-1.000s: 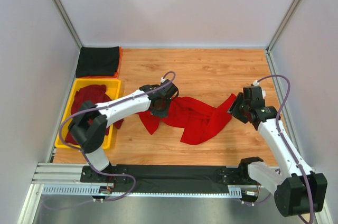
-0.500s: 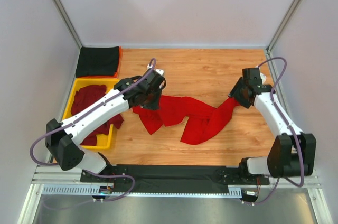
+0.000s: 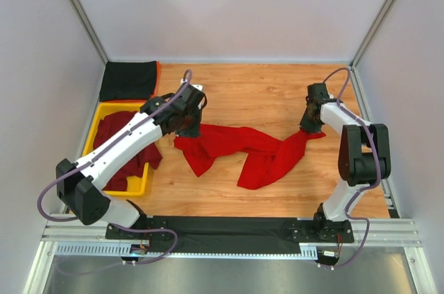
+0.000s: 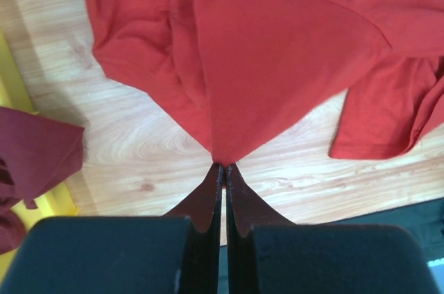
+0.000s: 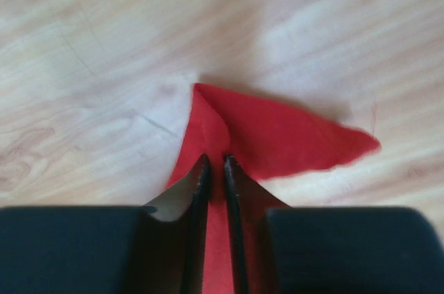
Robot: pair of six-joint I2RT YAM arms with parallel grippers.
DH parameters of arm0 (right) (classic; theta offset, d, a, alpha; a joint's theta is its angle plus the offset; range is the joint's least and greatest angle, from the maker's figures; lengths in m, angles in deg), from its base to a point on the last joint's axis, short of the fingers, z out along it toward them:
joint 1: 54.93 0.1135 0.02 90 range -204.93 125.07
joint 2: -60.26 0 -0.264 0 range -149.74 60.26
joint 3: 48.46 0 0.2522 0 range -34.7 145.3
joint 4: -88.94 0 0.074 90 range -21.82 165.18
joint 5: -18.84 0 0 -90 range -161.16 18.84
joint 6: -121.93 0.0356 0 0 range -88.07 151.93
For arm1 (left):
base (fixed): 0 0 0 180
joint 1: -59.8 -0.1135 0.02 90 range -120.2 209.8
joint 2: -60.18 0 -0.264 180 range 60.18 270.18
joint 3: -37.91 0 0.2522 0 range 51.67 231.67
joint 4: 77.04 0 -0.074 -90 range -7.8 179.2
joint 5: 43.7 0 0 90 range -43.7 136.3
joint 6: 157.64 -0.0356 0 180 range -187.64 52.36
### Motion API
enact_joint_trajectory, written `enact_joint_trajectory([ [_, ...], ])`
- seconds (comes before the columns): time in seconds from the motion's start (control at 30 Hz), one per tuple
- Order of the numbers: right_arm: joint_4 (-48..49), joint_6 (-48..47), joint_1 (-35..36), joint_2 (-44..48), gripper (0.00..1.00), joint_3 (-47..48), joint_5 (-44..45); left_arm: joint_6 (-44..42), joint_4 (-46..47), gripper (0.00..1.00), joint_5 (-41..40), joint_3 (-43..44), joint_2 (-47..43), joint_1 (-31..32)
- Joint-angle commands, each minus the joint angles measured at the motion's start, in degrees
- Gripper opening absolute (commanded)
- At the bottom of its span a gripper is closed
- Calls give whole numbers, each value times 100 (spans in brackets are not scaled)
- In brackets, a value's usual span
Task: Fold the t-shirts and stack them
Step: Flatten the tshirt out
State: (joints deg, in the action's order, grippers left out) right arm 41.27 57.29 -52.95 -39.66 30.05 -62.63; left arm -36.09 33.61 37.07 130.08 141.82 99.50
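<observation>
Table point(image 3: 263, 93), wood-topped, bearing red shirt point(image 3: 243, 148) strung in a crumpled band across mid-frame; yellow tray point(image 3: 142, 186) with maroon shirts point(image 3: 114, 131) at left edge, black shirt point(image 3: 128, 80) folded at upper left corner. Left gripper point(image 4: 223, 166) pinched shut on the red shirt's left end, right gripper point(image 5: 215, 159) closed narrowly on its right corner, cloth peaking at both tips. Step judged: spreading the red shirt flat ahead of folding; next move calls for drawing both ends apart and laying it smooth, neither pinch slipping.

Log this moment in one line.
left gripper: shut on red t-shirt; right gripper: shut on red t-shirt; red t-shirt: unfolded on table
</observation>
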Motion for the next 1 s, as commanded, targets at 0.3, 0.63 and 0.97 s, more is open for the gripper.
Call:
enact_joint_trajectory([
  [0.3, 9, -1271, -13, 1595, 0, 1630, -204, -167, -629, 0, -230, 1249, -577, -1016],
  [0.63, -502, 346, -899, 2838, 27, -1501, 528, 71, 284, 0, 536, -1300, -1230, -1052],
  [0.97, -977, 522, -629, 2671, 47, -789, -335, 18, 629, 0, 1029, -1619, -1274, -1044],
])
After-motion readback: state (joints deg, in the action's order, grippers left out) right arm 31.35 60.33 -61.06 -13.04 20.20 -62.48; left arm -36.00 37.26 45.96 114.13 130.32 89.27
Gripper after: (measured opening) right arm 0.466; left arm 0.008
